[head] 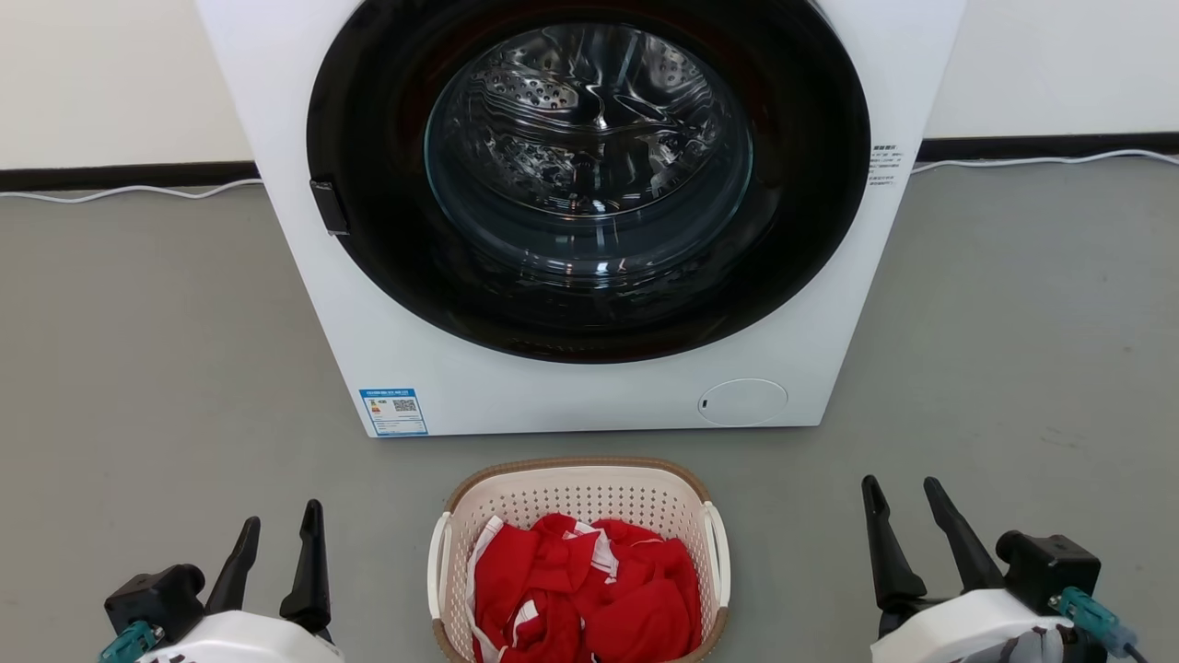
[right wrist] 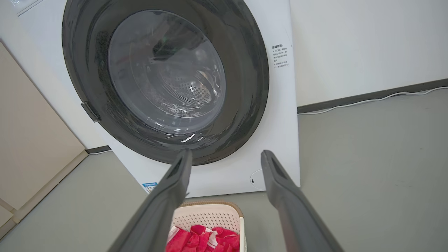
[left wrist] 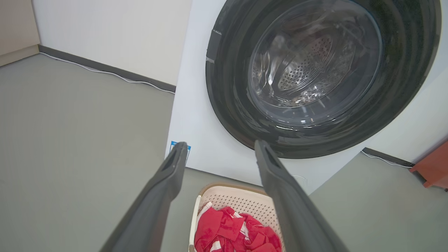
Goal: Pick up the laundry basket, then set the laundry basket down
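The laundry basket (head: 580,497) stands on the floor (head: 138,368) with red garments (head: 589,589) in it. It lies between the two pincers, and the washer (head: 589,387) is close beyond it. The basket sits inboard of the left pincer (head: 282,517) and inboard of the right pincer (head: 901,493), touching neither; the right one looks somewhat further off. Each pincer is spread wide with nothing between its fingers. Judgement: the pick-up step is only at its start, with no approach made and the basket not lifted. The next move calls for both pincers to come inward and down to the white side handles (head: 720,552), one apiece, and to close evenly so the basket rises level. An uneven hold could tilt it and spill the garments.
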Motion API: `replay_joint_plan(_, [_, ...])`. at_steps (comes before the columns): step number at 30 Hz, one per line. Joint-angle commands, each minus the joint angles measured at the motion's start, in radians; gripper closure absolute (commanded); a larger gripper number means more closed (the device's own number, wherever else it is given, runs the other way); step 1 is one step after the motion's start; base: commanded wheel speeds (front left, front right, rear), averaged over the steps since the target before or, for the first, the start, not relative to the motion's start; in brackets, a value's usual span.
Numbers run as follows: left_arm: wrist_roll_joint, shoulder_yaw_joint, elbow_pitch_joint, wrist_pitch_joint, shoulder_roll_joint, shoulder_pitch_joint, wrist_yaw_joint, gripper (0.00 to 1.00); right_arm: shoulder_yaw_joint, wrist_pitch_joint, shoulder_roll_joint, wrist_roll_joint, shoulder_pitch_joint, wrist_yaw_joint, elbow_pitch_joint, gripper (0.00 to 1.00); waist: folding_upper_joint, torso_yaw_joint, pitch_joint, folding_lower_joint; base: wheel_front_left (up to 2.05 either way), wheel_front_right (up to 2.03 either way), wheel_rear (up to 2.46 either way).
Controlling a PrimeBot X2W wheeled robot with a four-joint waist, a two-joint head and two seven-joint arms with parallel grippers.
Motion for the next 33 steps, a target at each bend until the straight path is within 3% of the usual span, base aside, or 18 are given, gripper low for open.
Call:
replay_joint_plan(1, [0.040, 0.030, -0.026, -0.016, 0.016, -0.055, -0.006, 0.00, 0.024, -0.022, -0.010, -0.039, -0.045, 0.006, -0.015, 0.00, 0.0000, 0.000, 0.000, 0.0000, 0.00, 0.00, 0.00])
replay_joint_plan(27, [0.329, 0.086, 0.033, -0.093, 0.013, -0.066, -0.021, 0.00, 0.042, -0.098, -0.013, -0.340, -0.060, 0.008, 0.070, 0.00, 0.0000, -0.008, -0.002, 0.0000, 0.00, 0.00, 0.00])
replay_joint_plan(33, [0.327, 0.091, 0.041, -0.093, 0.011, -0.066, -0.022, 0.00, 0.037, -0.098, -0.013, -0.331, -0.060, 0.008, 0.071, 0.00, 0.0000, -0.009, 0.000, 0.0000, 0.00, 0.00, 0.00])
